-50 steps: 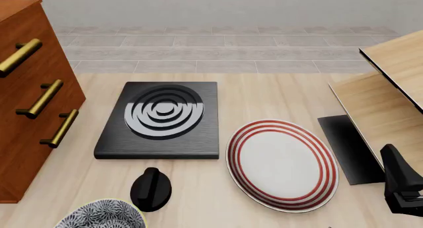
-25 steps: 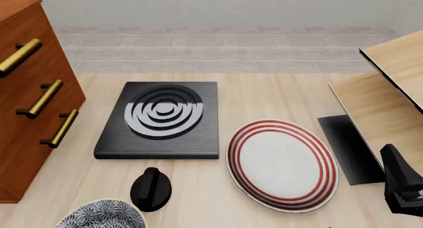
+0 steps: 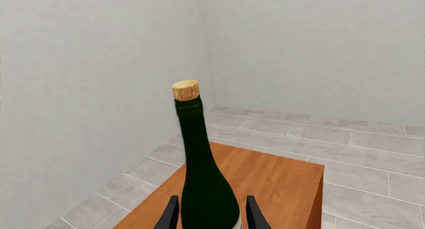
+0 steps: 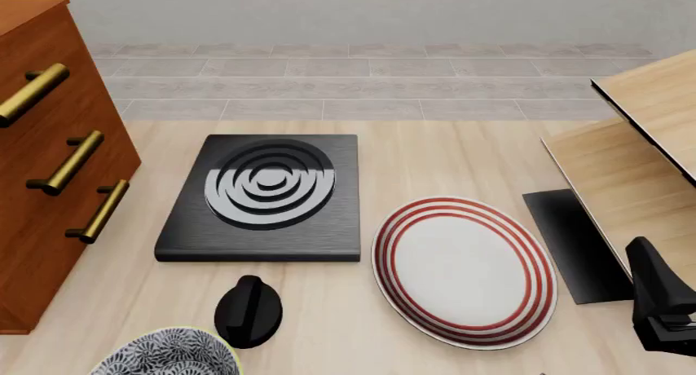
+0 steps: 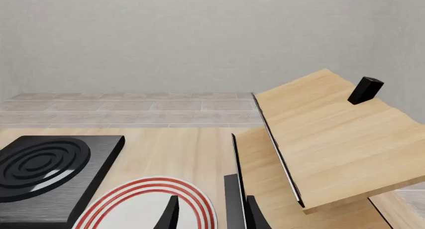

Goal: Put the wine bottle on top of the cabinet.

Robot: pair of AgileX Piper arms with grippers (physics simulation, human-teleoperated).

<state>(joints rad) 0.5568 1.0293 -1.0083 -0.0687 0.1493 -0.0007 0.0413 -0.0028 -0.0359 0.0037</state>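
Nothing has moved since before: the left gripper (image 3: 209,211) fingers are open around the wine bottle (image 3: 204,189), which stands upright on the cabinet (image 3: 279,181) top, while the right gripper (image 5: 210,214) waits with fingers apart.

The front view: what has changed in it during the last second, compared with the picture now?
Nothing visibly changed. The cabinet, the black burner block, the striped plate, the black knob and the patterned bowl all lie where they were, and the right gripper has kept its place at the edge of the picture.
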